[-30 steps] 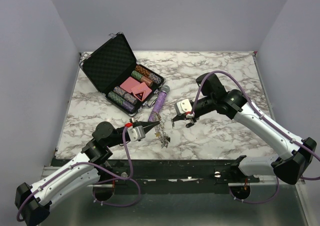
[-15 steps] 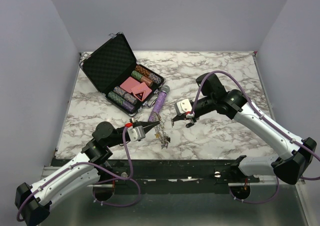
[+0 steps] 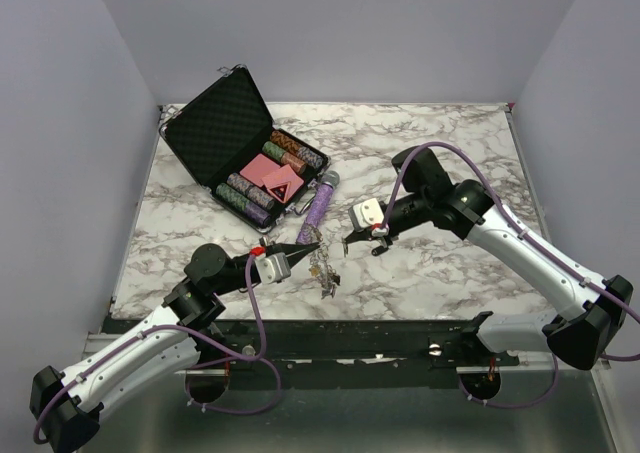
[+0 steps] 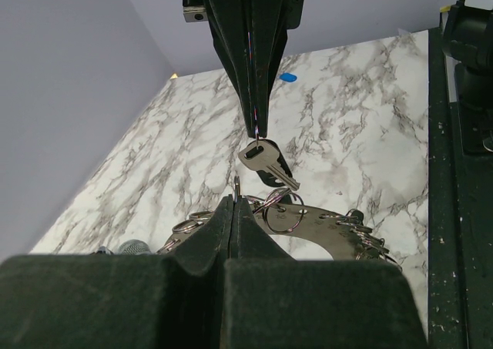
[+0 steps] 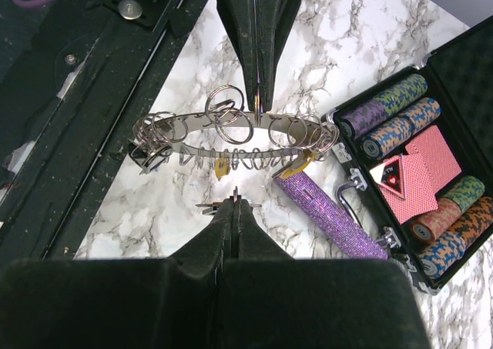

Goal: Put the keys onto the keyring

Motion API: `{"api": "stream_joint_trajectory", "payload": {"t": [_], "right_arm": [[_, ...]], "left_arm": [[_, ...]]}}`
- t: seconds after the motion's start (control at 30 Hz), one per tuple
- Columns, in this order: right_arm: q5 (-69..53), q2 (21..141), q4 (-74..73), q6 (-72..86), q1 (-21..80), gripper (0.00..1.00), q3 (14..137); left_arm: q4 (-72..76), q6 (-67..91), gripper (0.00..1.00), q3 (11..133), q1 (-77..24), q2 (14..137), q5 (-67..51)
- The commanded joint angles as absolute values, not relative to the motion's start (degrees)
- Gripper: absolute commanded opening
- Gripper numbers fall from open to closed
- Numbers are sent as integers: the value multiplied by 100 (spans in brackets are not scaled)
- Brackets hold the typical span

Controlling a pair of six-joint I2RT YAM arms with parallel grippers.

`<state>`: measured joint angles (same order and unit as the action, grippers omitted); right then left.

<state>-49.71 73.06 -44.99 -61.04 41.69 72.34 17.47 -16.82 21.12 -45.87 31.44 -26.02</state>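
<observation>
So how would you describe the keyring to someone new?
Find the open black case of poker chips on the marble table. A purple glittery tube lies beside it, and the keyring hangs from my left gripper by the tube's near end. Unlike the tube, it is a silver loop strung with small rings and keys.

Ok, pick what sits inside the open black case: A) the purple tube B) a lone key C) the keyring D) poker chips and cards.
D: rows of chips and pink cards fill the case, while the tube lies outside it on the table and my left gripper holds the keyring in the air.
</observation>
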Motion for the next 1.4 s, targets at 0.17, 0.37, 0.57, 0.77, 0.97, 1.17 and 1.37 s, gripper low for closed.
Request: {"api": "stream_joint_trajectory", "payload": {"t": [0.17, 0.37, 0.57, 0.77, 0.97, 1.17, 1.37], "right_arm": [[-5141, 7268, -4360, -6214, 4227, 0, 7321], [-5124, 7286, -4061, -6056, 4342, 0, 7295], [-5071, 7190, -3666, -5915, 4482, 1, 7093], [-5001, 7163, -3595, -5889, 4517, 0, 7022], [-5019, 7146, -3472, -5766, 4553, 0, 6996], [-5010, 7119, -3393, -5713, 4605, 0, 6952], [-4957, 7119, -3393, -5739, 4676, 0, 6935]], "left_arm": [[2171, -1828, 0, 2030, -4570, 3041, -2813], [2224, -1837, 0, 2030, -4562, 3102, -2839], [2250, -1793, 0, 2039, -4570, 3155, -2927], [2276, -1784, 0, 2039, -4570, 3155, -2953], [2285, -1767, 0, 2048, -4570, 3173, -2971], [2285, -1758, 0, 2048, -4562, 3173, -2944], [2303, -1732, 0, 2048, -4570, 3173, -2892]]}}
